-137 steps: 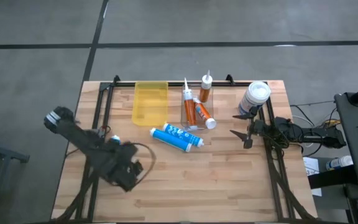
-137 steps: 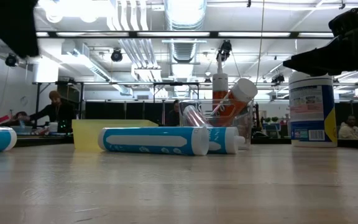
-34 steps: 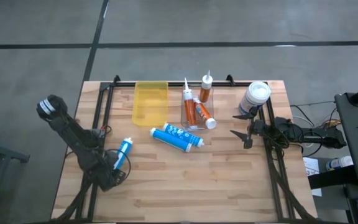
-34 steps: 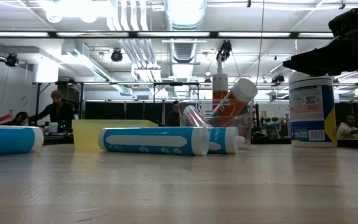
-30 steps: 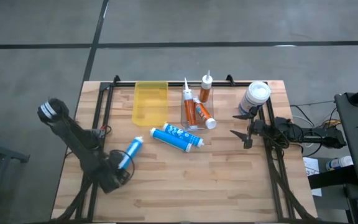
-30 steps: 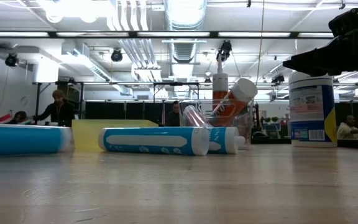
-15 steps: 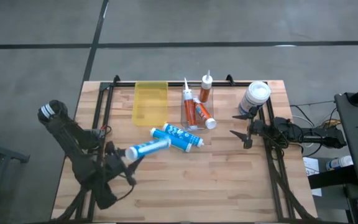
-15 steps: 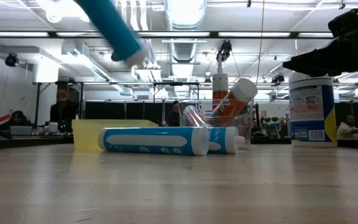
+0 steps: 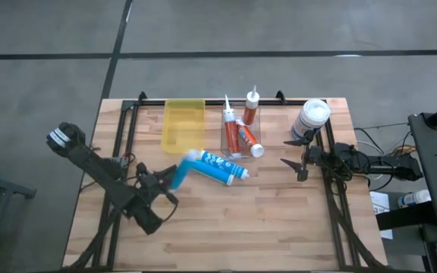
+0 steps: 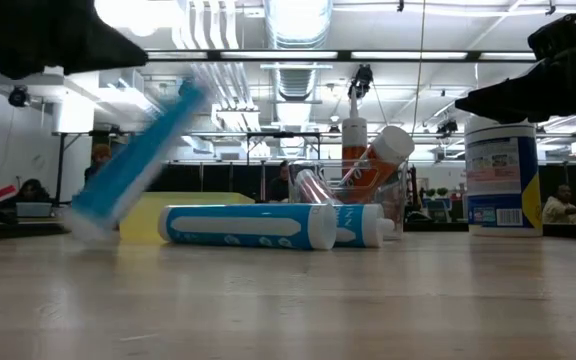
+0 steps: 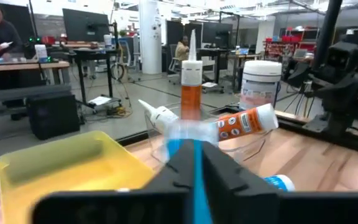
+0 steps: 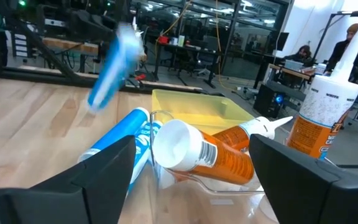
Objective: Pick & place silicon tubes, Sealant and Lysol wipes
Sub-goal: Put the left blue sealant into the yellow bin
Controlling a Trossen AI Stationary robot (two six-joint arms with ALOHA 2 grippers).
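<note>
The left gripper (image 9: 167, 184) is clenched on a blue tube (image 9: 182, 171), holding it tilted above the table (image 9: 279, 220), its cap end near the two blue-and-white tubes (image 9: 217, 167) lying flat. The right gripper (image 9: 294, 158) hovers with fingers spread, holding nothing, just beside the Lysol wipes (image 9: 310, 120), which stand upright at the table's far right corner.

My left arm (image 9: 101, 173): matte black links, white-banded elbow joint. My right arm (image 9: 355, 161): black, trailing cables.
</note>
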